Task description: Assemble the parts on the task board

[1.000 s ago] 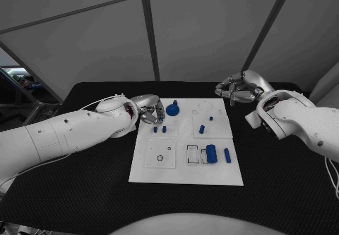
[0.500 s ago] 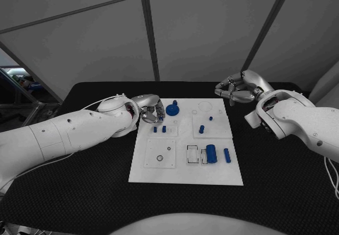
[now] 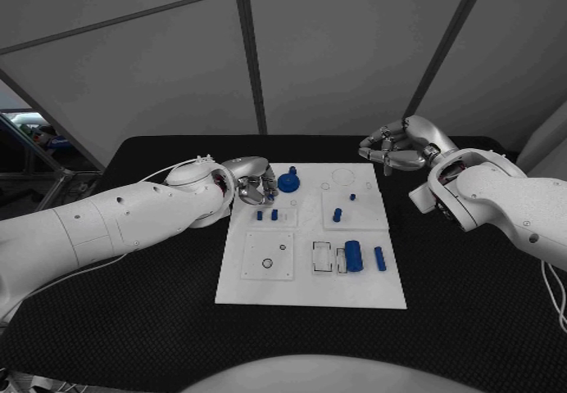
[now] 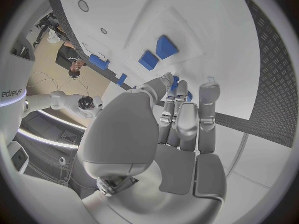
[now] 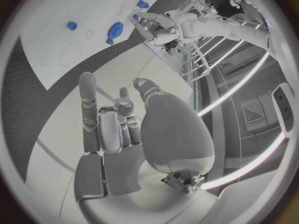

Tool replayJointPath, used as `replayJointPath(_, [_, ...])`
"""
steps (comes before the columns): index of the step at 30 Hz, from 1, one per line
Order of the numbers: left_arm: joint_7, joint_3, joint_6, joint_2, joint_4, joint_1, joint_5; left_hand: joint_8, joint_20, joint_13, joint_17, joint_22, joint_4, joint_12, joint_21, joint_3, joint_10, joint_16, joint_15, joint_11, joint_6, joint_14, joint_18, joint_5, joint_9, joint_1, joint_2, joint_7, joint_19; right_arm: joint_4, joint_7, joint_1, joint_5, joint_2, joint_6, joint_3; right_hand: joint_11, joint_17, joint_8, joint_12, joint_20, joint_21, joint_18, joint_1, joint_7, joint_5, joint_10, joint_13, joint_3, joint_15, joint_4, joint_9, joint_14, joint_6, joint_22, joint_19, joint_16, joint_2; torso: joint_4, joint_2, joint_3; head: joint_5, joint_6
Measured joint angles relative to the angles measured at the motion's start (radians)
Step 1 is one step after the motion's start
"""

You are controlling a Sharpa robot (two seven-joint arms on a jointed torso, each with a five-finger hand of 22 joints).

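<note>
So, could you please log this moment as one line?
left hand: holding small blue piece, beside blue knob | right hand: empty, off board | parts: unassembled

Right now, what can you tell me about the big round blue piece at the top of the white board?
The round blue piece looks like smooth plastic: a disc with a knob at its far edge, upright, at the far left of the board. The right wrist view shows its edge as toothed, like a gear. The left hand is right beside it with curled fingers; whether they touch it cannot be told. Two small blue pegs stand nearer the robot.
</note>
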Motion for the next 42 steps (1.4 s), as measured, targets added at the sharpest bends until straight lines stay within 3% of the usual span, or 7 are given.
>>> replayJointPath(20, [-0.009,0.000,0.028,0.006,-0.010,0.000,0.001,-0.011,0.000,0.000,-0.008,0.000,0.000,-0.017,-0.003,0.000,0.004,-0.004,0.000,0.004,0.000,0.000,0.000,-0.003,0.000,-0.021,-0.011,0.000,0.000,0.000,0.000,0.000,0.000,-0.002,0.000,0.000,0.000,0.000,0.000,0.000,0.000,0.000,0.000,0.000,0.000,0.000,0.000,0.000,0.000,0.000,0.000,0.000,0.000,0.000,0.000,0.000,0.000,0.000,0.0005,-0.001,0.0006,-0.004,0.000])
replayJointPath(30, [-0.012,0.000,0.030,0.007,-0.013,0.000,0.001,-0.077,0.015,-0.004,-0.072,-0.019,0.008,-0.067,-0.048,-0.014,-0.026,-0.033,0.014,0.015,-0.075,-0.029,0.000,-0.003,-0.005,-0.049,-0.030,0.014,-0.015,0.000,0.000,0.000,0.000,-0.001,0.000,0.000,0.000,-0.002,0.004,0.000,0.000,-0.004,0.000,0.000,0.000,0.000,0.000,-0.003,0.000,0.000,0.000,0.000,0.000,0.000,-0.004,0.000,-0.004,0.000,0.0011,-0.001,0.0003,-0.003,0.000])
replayJointPath(32, [-0.014,0.000,0.030,0.007,-0.014,0.000,0.001,-0.082,0.014,-0.005,-0.087,-0.025,0.008,-0.078,-0.060,-0.014,-0.039,-0.038,0.014,0.020,-0.076,-0.036,0.001,-0.003,-0.005,-0.053,-0.034,0.015,-0.022,-0.001,-0.001,0.000,0.000,-0.001,0.000,0.000,-0.002,-0.009,0.004,-0.005,0.000,-0.012,0.001,0.000,0.000,0.000,-0.006,-0.012,0.002,0.000,0.002,0.000,0.000,0.000,-0.014,0.000,-0.009,0.000,0.0011,-0.001,0.0002,-0.003,0.000])
replayJointPath(34, [-0.015,0.000,0.031,0.007,-0.014,0.000,0.001,-0.084,0.014,-0.005,-0.094,-0.028,0.011,-0.083,-0.066,-0.017,-0.043,-0.040,0.014,0.022,-0.083,-0.036,0.001,-0.003,-0.005,-0.052,-0.034,0.014,-0.022,-0.001,-0.001,0.000,0.000,-0.001,0.000,0.000,-0.002,-0.019,0.004,-0.013,-0.005,-0.021,0.016,0.000,0.000,0.000,-0.017,-0.022,0.003,0.000,0.003,0.000,0.000,0.000,-0.028,-0.006,-0.017,0.000,0.0011,-0.001,0.0002,-0.003,-0.001])
replayJointPath(42, [-0.023,0.000,0.035,0.004,-0.017,0.000,0.001,-0.089,0.018,-0.005,-0.109,-0.033,0.008,-0.089,-0.074,-0.019,-0.048,-0.046,0.018,0.025,-0.090,-0.039,0.001,-0.003,-0.005,-0.052,-0.034,0.014,-0.026,-0.002,-0.003,0.000,0.000,-0.002,0.000,0.000,-0.002,-0.031,0.004,-0.022,-0.002,-0.029,0.016,0.001,0.001,0.000,-0.025,-0.035,0.003,0.000,0.003,0.000,0.000,-0.007,-0.042,-0.010,-0.024,-0.001,0.0011,-0.001,0.0003,-0.004,-0.001])
